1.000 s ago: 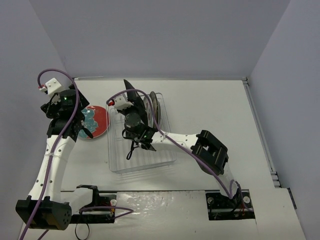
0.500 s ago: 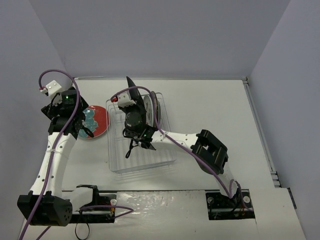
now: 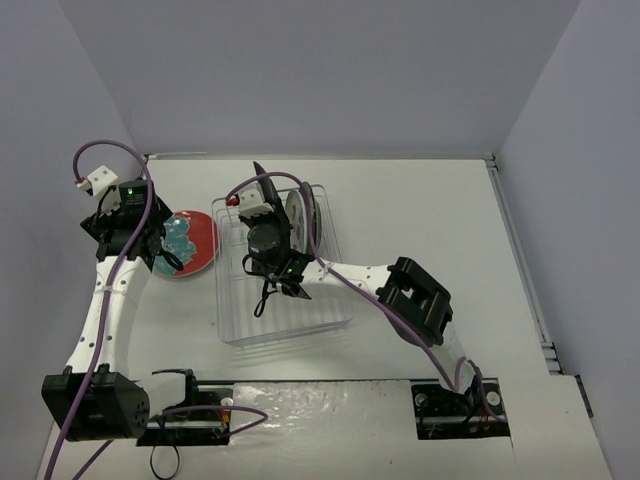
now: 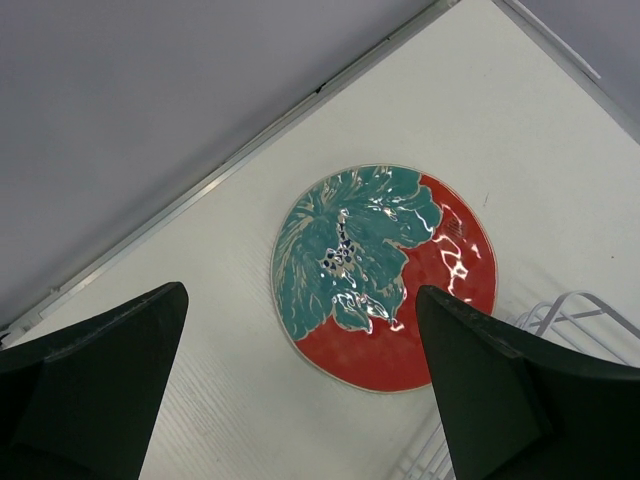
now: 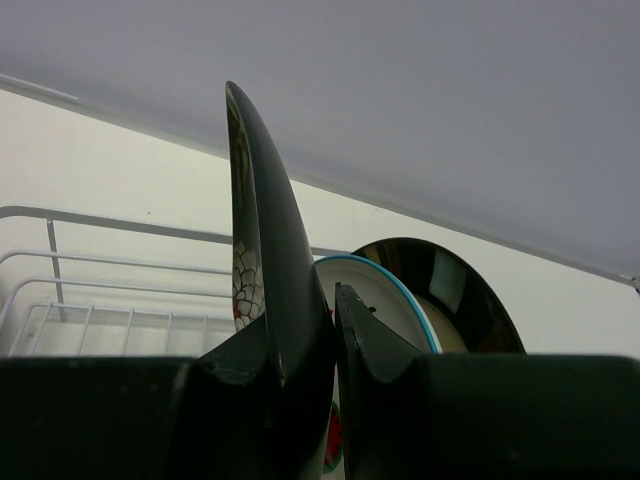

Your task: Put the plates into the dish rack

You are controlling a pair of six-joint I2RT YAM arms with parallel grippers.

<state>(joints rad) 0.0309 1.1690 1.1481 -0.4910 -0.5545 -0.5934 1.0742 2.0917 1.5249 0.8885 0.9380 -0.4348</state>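
The red round plate with teal flowers [image 4: 385, 275] [image 3: 187, 245] lies flat on the table left of the dish rack [image 3: 335, 305]. My left gripper [image 4: 300, 400] [image 3: 163, 258] hovers over its near-left edge, jaws wide open and holding nothing. Over the rack's back end, my right gripper [image 5: 320, 330] [image 3: 268, 202] is shut on the black square plate [image 5: 262, 210] [image 3: 260, 180], held upright on edge. Just right of it, the white watermelon plate [image 5: 385, 295] and the dark-rimmed plate [image 5: 455, 285] [image 3: 308, 208] stand upright in the rack.
The rack's wire rails [image 5: 60, 260] run left of the held plate, and one rack corner [image 4: 575, 310] shows beside the red plate. The back wall edge [image 4: 200, 190] runs close behind the red plate. The right arm's elbow [image 3: 415, 300] reaches across the table right of the rack.
My right gripper has kept the black plate in nearly the same place, beside the standing plates. The left arm has come down a little beside the red plate, jaws still open.
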